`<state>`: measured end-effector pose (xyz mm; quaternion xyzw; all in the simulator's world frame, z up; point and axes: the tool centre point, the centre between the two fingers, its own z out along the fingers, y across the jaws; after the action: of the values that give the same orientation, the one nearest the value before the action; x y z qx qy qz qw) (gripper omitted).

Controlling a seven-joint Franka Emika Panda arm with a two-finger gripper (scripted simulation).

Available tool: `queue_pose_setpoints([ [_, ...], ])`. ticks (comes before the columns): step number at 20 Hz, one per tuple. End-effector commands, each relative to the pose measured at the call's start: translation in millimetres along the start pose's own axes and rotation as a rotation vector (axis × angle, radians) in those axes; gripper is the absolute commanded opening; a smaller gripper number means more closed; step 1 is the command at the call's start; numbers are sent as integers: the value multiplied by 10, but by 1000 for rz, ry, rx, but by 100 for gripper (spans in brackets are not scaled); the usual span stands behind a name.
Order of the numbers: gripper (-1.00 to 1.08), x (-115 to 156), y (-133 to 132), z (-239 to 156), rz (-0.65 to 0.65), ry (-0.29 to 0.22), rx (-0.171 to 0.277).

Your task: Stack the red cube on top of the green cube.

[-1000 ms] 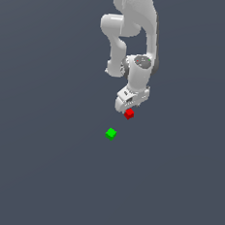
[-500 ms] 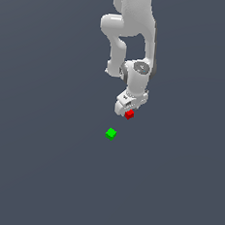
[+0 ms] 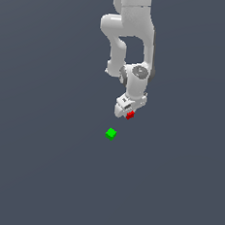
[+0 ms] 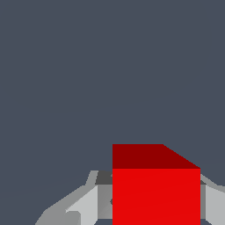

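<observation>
Arm [image 3: 132, 33] reaching down from the top of the exterior view, white and bulky, with its end effector [image 3: 126, 112] pointed at the dark grey worktop [image 3: 40, 175]. The end effector has its open fingers around the red cube [image 3: 130, 115], which peeks out at its tip, on the side toward the exterior view's right. The cube is resting on the worktop.

The green cube [image 3: 111, 133] sits alone on the worktop, near the end effector but apart from it, lower in the exterior view and a little toward that view's left. Nothing touches it.

Up close, in the wrist view, the red cube [image 4: 156, 193] looms large, with a bright front face and a darker top face. Pale grey fingers [image 4: 85, 202] stand close against it on either side, one more fully in sight than the other, which only shows as a sliver at the frame's edge. Beyond the cube that view shows only plain grey worktop [image 4: 88, 79]; the green cube does not appear in it.
</observation>
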<state>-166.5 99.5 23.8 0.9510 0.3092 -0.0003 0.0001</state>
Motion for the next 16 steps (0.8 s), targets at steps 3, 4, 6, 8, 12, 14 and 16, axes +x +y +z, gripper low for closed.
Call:
queue_pose_setpoints([
  [3, -100, 2, -1, 5, 0, 0, 0],
  [4, -100, 2, -1, 5, 0, 0, 0],
  [6, -100, 2, -1, 5, 0, 0, 0],
  [8, -100, 2, -1, 5, 0, 0, 0],
  [12, -100, -1, 4, -20, 1, 1, -1],
  [14, -100, -2, 4, -56, 1, 1, -1],
  [16, -100, -3, 3, -110, 0, 0, -1],
])
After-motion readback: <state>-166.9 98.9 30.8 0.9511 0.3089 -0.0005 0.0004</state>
